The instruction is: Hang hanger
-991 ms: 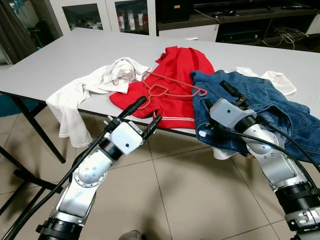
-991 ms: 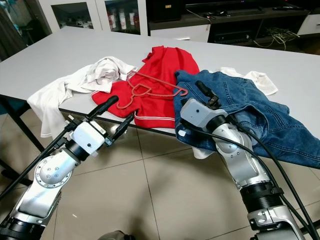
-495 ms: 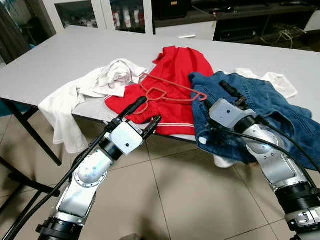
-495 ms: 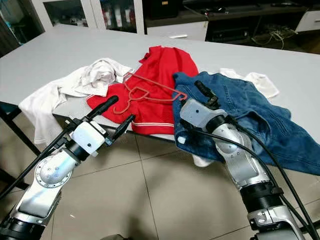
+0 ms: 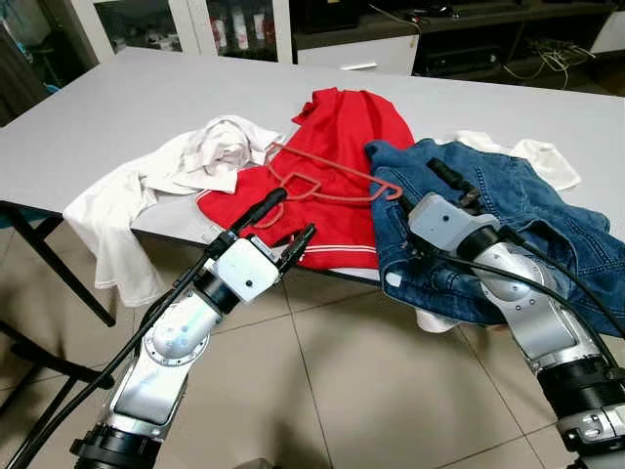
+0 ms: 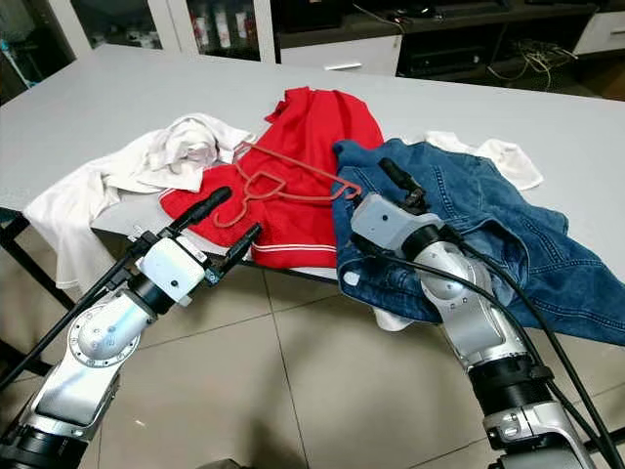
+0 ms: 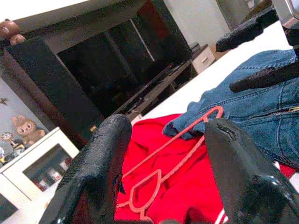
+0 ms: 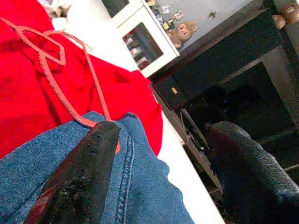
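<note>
Grey table [image 5: 117, 107] runs across the upper half of the frame, w/ glass-door cabinets [image 5: 210, 21] and a dark media unit [image 5: 488, 39] behind it along the top edge. Clothes are heaped mid-frame: white shirt [image 5: 146, 181] at centre left drooping over the table edge, red shirt [image 5: 342, 156] in the centre, blue jeans [image 5: 527, 220] at centre right.

Red hanger [image 5: 327, 183] lies flat on the red shirt, its far tip just touching the jeans. Nothing grips it.

Left gripper [image 5: 278, 225] sits lower centre, just short of the table edge, fingers spread apart and aimed at the hanger; nothing between them. Right gripper [image 5: 430, 191] rests over the jeans at centre right, fingers also apart, empty, hanger tip near one finger in its wrist view.

Vs a sec ago: the whole scene has slid slightly in frame, the table sitting a bit nearer and lower, so the camera/body has shifted closer; arms hold much the same pose. Hanger hasn't budged on the clothes.

Read: approach phase only, task barely begun. Next prob a reach-in to pinch the hanger's wire. Thin wire flat on soft cloth could be fiddly, may snag fabric.
</note>
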Robot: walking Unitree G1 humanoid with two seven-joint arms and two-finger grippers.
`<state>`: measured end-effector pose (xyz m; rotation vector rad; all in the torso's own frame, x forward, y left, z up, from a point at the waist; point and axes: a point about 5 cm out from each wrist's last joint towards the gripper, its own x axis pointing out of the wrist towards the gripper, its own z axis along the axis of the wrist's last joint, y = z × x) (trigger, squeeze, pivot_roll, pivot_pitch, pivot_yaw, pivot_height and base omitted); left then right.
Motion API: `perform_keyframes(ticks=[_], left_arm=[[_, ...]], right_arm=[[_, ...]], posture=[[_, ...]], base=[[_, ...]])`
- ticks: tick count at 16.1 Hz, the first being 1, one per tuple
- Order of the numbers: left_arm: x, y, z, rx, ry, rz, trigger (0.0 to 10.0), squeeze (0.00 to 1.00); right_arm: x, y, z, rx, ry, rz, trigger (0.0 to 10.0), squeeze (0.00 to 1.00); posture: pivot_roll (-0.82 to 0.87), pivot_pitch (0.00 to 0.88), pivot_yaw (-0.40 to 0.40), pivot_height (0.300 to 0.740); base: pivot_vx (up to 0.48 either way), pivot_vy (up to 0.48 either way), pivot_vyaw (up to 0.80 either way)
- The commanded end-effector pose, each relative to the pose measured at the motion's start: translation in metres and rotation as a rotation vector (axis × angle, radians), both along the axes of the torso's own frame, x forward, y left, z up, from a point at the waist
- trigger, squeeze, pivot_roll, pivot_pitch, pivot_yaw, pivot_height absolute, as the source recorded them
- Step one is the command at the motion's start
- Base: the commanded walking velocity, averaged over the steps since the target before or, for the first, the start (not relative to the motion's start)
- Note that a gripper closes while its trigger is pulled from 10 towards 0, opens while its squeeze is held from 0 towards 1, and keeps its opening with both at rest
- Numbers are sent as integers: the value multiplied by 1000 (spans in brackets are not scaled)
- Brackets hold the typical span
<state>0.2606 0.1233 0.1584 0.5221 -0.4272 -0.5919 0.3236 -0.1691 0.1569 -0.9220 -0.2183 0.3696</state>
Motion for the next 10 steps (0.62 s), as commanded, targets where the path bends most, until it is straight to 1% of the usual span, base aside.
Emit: perform_keyframes(ticks=[1,10], left_arm=[[1,-1,3,11,-11,3,10000,0],[1,-1,3,11,-11,3,10000,0]], right_arm=[[0,4,2,10,-5,27,10000,0],[0,4,2,10,-5,27,10000,0]], posture=[[-42,0,44,740],[-42,0,44,740]], base=[[311,0,0],[311,0,0]])
